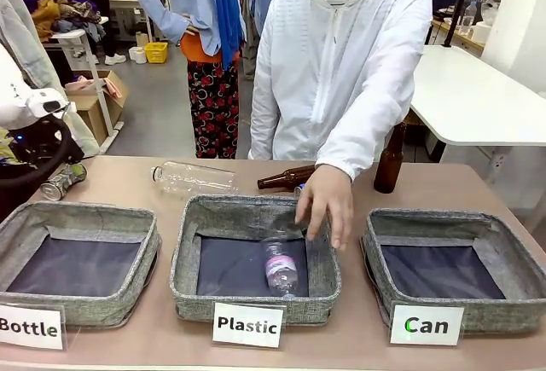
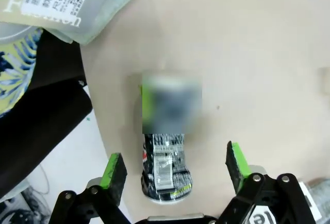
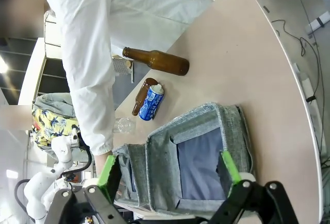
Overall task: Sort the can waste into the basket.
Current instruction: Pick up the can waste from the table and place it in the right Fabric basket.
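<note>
A black can (image 2: 164, 170) with silver-white print lies on the table between the green pads of my open left gripper (image 2: 175, 168). The front view shows this can (image 1: 62, 182) at the far left, by my left arm (image 1: 34, 102). A blue can (image 3: 151, 102) with white lettering lies beside a brown bottle (image 3: 140, 96) behind the baskets. My right gripper (image 3: 169, 170) hangs open and empty to the side of the grey basket (image 3: 242, 131). That basket (image 1: 444, 217) stands front right behind its "Can" sign (image 1: 426, 326), with nothing in it.
The person's hand (image 1: 328, 205) reaches over the "Plastic" basket (image 1: 256, 209), which holds a clear bottle (image 1: 280, 269). The "Bottle" basket (image 1: 77, 213) stands at the left. Another clear bottle (image 1: 192, 176) and a brown bottle (image 1: 286, 178) lie behind; a second brown bottle (image 1: 390, 159) stands upright.
</note>
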Robot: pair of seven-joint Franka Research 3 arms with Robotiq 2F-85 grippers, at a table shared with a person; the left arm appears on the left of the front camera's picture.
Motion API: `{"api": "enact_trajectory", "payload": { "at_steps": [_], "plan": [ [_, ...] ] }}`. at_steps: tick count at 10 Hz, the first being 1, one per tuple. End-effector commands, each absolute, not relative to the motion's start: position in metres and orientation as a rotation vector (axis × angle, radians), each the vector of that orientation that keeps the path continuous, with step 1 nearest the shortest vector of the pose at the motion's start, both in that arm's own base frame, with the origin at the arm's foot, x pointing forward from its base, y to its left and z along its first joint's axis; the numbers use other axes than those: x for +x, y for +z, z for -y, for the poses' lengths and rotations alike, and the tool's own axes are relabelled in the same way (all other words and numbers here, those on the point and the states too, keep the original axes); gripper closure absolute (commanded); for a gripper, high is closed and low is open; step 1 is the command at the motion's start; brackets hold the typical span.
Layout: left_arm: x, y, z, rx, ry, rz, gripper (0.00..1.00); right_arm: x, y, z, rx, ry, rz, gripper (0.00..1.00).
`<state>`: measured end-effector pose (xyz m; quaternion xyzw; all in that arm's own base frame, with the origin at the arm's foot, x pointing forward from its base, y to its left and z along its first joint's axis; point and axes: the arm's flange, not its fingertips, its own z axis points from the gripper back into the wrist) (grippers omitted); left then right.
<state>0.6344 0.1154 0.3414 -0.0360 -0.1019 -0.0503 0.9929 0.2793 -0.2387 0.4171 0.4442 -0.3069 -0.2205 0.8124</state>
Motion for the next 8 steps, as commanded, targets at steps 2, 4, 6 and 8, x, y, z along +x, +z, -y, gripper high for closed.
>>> {"api": "enact_trajectory", "payload": {
  "at_steps": [2,4,6,8],
  "plan": [
    [0.661,0.331,-0.117,-0.046,-0.078,0.129,0.0,0.283,0.416,0.241,0.958,-0.449,0.691,0.0],
    [0.666,0.327,-0.115,-0.02,-0.08,0.119,0.0,0.283,0.416,0.241,0.958,-0.449,0.691,0.0],
    [0.669,0.325,-0.115,-0.005,-0.073,0.096,0.44,0.283,0.416,0.241,0.958,-0.449,0.691,0.0],
    [0.671,0.321,-0.115,0.01,-0.083,0.065,1.0,0.283,0.416,0.241,0.958,-0.449,0.691,0.0]
  ]
}}
